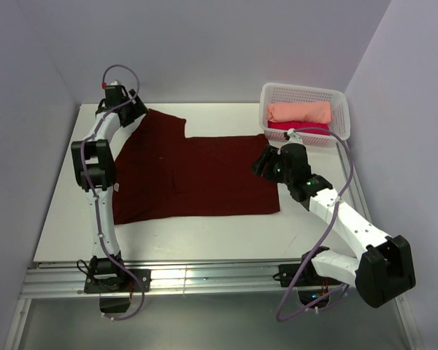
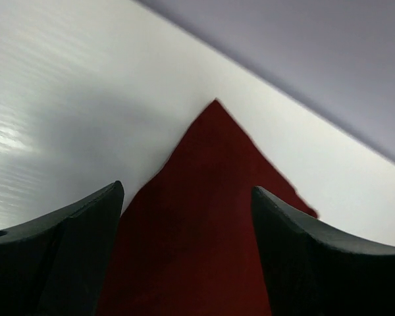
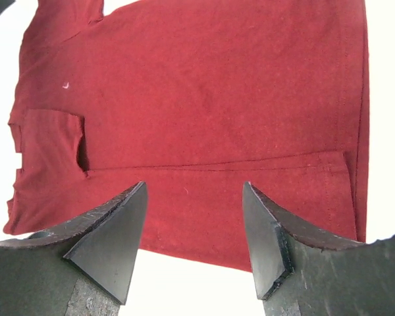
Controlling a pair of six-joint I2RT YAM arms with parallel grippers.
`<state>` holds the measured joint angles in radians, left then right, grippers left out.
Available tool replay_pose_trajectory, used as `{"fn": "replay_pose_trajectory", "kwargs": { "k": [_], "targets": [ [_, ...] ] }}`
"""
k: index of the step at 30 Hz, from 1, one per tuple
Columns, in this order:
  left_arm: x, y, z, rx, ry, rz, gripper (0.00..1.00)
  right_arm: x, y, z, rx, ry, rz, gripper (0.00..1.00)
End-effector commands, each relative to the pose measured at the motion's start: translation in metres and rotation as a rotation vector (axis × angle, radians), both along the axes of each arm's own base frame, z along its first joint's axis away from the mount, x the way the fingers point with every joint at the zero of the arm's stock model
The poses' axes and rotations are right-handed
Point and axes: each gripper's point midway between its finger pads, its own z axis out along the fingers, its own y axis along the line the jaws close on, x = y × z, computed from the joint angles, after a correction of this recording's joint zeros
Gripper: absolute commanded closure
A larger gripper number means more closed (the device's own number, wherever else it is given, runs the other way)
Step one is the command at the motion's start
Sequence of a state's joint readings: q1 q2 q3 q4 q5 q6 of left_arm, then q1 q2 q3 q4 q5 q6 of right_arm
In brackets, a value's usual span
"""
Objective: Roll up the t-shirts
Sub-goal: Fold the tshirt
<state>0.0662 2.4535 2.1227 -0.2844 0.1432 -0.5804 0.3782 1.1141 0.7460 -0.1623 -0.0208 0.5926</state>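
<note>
A dark maroon t-shirt (image 1: 193, 173) lies flat on the white table, folded lengthwise, its neck end to the left. My left gripper (image 1: 136, 104) is open at the shirt's far left sleeve corner; in the left wrist view (image 2: 187, 197) the pointed cloth corner (image 2: 204, 197) lies between the two fingers. My right gripper (image 1: 260, 162) is open over the shirt's right hem edge; in the right wrist view (image 3: 194, 204) the folded shirt (image 3: 197, 99) spreads beyond the fingers. Folded peach (image 1: 299, 111) and crimson (image 1: 292, 128) shirts lie in a basket.
A white slatted basket (image 1: 339, 109) stands at the far right corner of the table. Grey walls close the back and both sides. The arm bases sit on an aluminium rail (image 1: 204, 281) along the near edge.
</note>
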Motion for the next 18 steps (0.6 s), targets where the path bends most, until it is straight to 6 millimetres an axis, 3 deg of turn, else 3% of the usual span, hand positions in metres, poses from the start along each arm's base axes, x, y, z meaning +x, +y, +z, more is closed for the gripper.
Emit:
{"fn": "replay_pose_trajectory", "kwargs": {
  "k": [1,3,4,8,13,18],
  "targets": [
    [0.013,-0.006,0.014,0.084,-0.048,-0.023,0.17,0.001,0.008,0.016,0.021,-0.062,0.037,0.34],
    [0.012,-0.010,-0.006,0.096,-0.007,-0.041,0.18,0.000,0.008,0.014,0.021,-0.059,0.039,0.34],
    [0.015,-0.010,-0.004,0.101,-0.011,-0.036,0.18,0.001,0.008,0.016,0.025,-0.063,0.039,0.34],
    [0.013,-0.011,-0.032,0.127,0.034,-0.036,0.19,0.000,0.012,0.013,0.032,-0.050,0.054,0.34],
    [0.022,-0.010,-0.024,0.161,-0.001,-0.018,0.23,0.000,0.015,0.011,0.038,-0.043,0.066,0.34],
    [0.027,-0.015,-0.029,0.157,0.000,-0.052,0.36,0.000,0.015,0.009,0.033,-0.040,0.067,0.35]
  ]
}}
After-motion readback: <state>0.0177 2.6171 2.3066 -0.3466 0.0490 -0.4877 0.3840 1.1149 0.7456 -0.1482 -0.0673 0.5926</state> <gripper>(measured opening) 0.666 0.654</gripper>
